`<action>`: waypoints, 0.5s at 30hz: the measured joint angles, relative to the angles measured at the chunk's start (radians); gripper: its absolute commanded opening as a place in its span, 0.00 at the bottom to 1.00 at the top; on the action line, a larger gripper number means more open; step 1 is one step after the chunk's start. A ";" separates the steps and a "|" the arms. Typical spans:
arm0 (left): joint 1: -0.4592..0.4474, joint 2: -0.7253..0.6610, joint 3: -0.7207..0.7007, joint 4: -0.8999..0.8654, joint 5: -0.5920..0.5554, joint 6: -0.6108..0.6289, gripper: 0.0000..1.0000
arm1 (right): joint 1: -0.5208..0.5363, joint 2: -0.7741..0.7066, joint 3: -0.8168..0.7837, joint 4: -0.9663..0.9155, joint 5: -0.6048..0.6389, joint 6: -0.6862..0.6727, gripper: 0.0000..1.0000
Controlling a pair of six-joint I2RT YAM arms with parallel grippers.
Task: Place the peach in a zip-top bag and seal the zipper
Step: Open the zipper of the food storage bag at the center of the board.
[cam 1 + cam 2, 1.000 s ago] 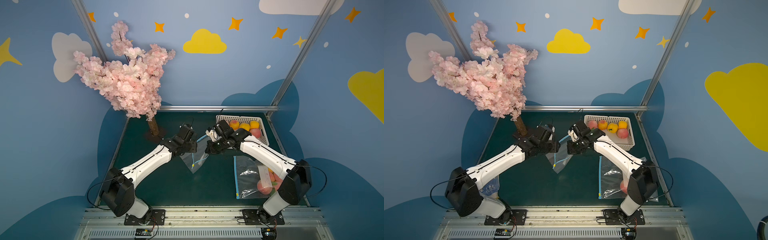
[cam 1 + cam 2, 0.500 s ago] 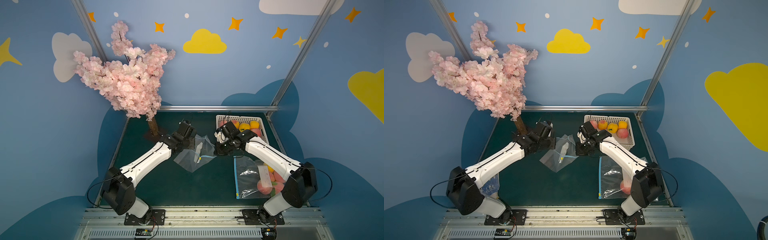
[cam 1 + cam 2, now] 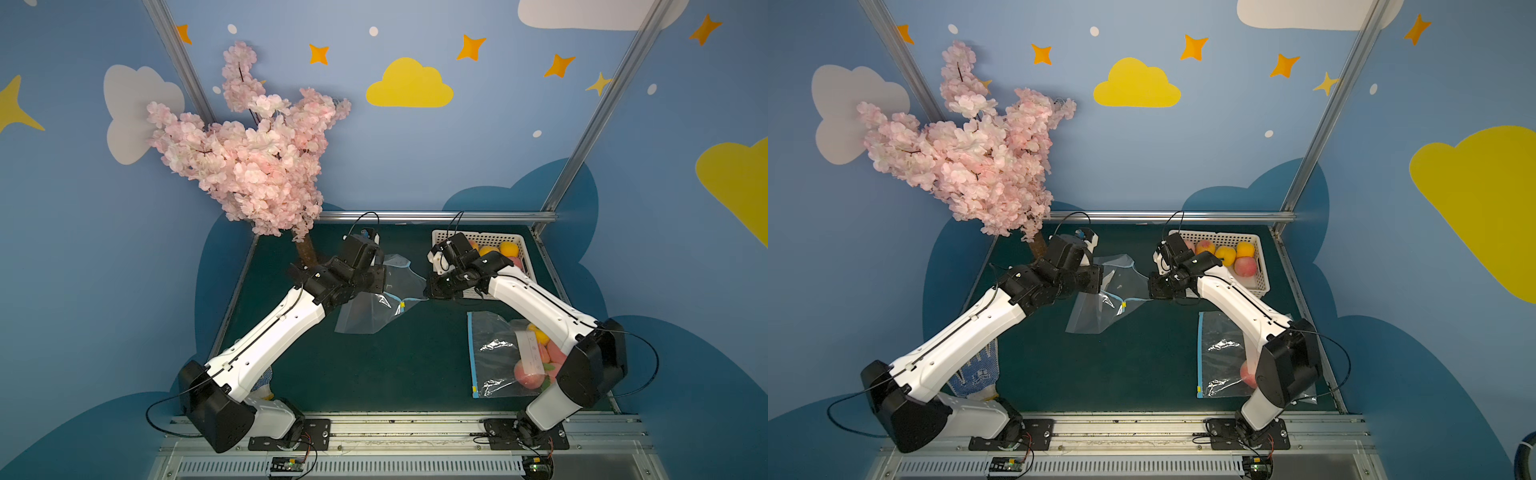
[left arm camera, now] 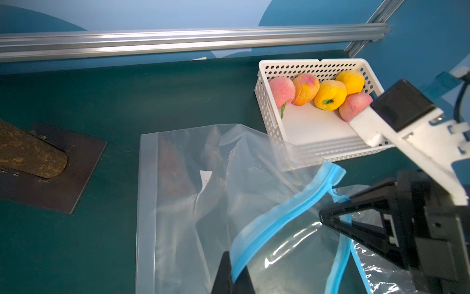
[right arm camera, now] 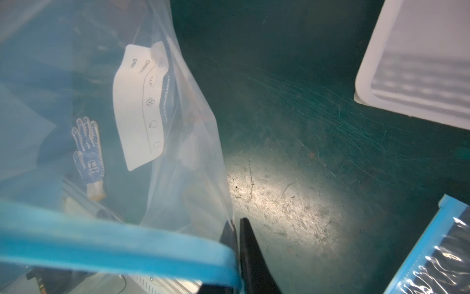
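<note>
While both arms meet over the middle of the green mat [image 3: 374, 374], the zip-top bag [image 3: 368, 309] hangs between them at frame centre in both top views. Left gripper [image 4: 232, 268] is clenched on the blue zipper strip [image 4: 284, 211]; the strip runs straight between its fingers in the left wrist view. Right gripper [image 5: 236, 225] pinches the strip's other end, jaws almost together with the bag edge caught in the slit. Bag mouth is open, the two blue strips apart. Can't tell if the lower corner touches the mat. Peaches [image 4: 281, 89] are not in the bag: the pink ones sit with yellow fruit [image 4: 329, 95] in the white basket [image 3: 478, 237], upper right of the mat, just behind the right gripper. Second bag [image 3: 494, 353], fruit inside, lies flat at lower right, partly under the right arm. Pink blossom tree [image 3: 257, 166] upper left. Dotted glove [image 3: 976, 374] lower left, by the left arm base.
</note>
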 measured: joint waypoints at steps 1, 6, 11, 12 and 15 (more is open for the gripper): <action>-0.002 0.000 0.005 -0.009 0.000 0.000 0.03 | 0.000 0.008 0.000 0.003 0.000 0.000 0.13; -0.004 0.014 0.013 -0.038 0.006 -0.001 0.03 | -0.015 0.067 0.000 0.022 -0.008 -0.005 0.17; -0.005 0.124 0.013 -0.018 0.027 -0.017 0.03 | -0.034 0.085 -0.013 0.075 -0.092 -0.032 0.32; -0.005 0.157 0.013 -0.008 0.033 -0.024 0.03 | -0.039 0.084 -0.016 0.096 -0.122 -0.038 0.35; -0.004 0.241 0.013 0.017 0.051 -0.039 0.03 | -0.056 0.071 -0.037 0.157 -0.190 -0.050 0.39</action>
